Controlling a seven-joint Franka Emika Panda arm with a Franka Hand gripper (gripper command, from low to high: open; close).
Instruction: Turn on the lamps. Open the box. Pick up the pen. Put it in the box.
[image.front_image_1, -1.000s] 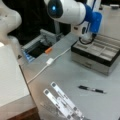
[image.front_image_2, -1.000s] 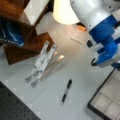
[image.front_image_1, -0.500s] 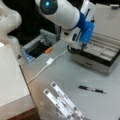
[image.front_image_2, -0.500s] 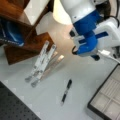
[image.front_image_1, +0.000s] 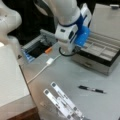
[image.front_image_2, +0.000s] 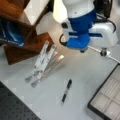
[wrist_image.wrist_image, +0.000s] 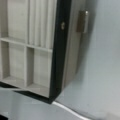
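Observation:
The box (image.front_image_1: 100, 53) stands open at a front view's right, its lid raised behind it and its grey compartments showing; its corner is also seen in a front view (image.front_image_2: 107, 98). In the wrist view the box's grey compartments fill the left, its black rim (wrist_image.wrist_image: 58, 50) and pale latch (wrist_image.wrist_image: 83, 21) to the right of them. The pen (image.front_image_1: 91, 89) lies flat on the table in front of the box, and it shows again in a front view (image.front_image_2: 66, 90). My gripper (image.front_image_1: 68, 50) hangs off the box's left front corner, above the table, well apart from the pen. A pale bright lamp shade (image.front_image_2: 58, 11) sits behind the arm.
Two white flat strips (image.front_image_1: 62, 102) lie side by side near the front edge, left of the pen. A white cable (image.front_image_1: 46, 65) runs across the table to the box. A large white block (image.front_image_1: 11, 80) fills the left. A wooden stand (image.front_image_2: 22, 37) is at a front view's left.
The arm has swung off the open box toward the views' left and come lower over the table. The box lid stays up and the pen has not moved.

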